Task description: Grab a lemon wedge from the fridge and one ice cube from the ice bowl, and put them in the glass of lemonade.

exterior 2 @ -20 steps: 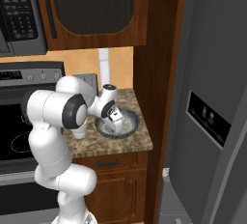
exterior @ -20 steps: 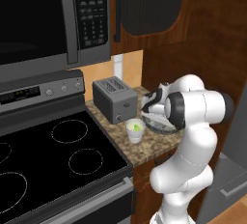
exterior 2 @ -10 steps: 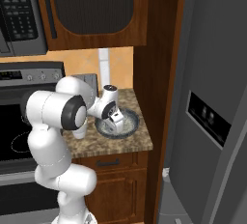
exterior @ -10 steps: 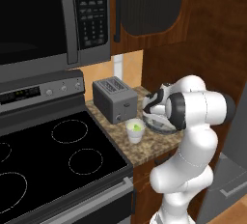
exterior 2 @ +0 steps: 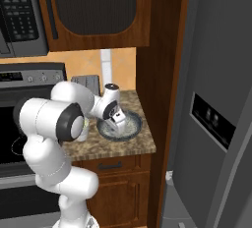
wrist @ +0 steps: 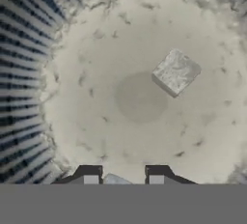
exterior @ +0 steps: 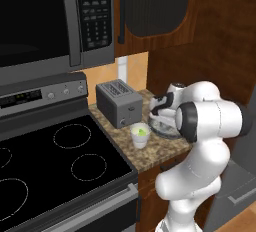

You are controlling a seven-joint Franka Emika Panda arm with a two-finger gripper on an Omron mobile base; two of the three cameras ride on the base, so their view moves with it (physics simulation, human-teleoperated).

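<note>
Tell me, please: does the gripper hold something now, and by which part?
The gripper, down in the ice bowl, is shut on an ice cube, pinched by its two sides between the fingertips.

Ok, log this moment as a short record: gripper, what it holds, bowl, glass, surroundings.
gripper: shut, lowered into the ice bowl
held: a pale ice cube sits between the fingertips
ice bowl: on the counter right of the toaster; one more loose ice cube lies on its floor
glass of lemonade: upright in front of the toaster, a lemon wedge already inside
fridge: dispenser door open
</note>
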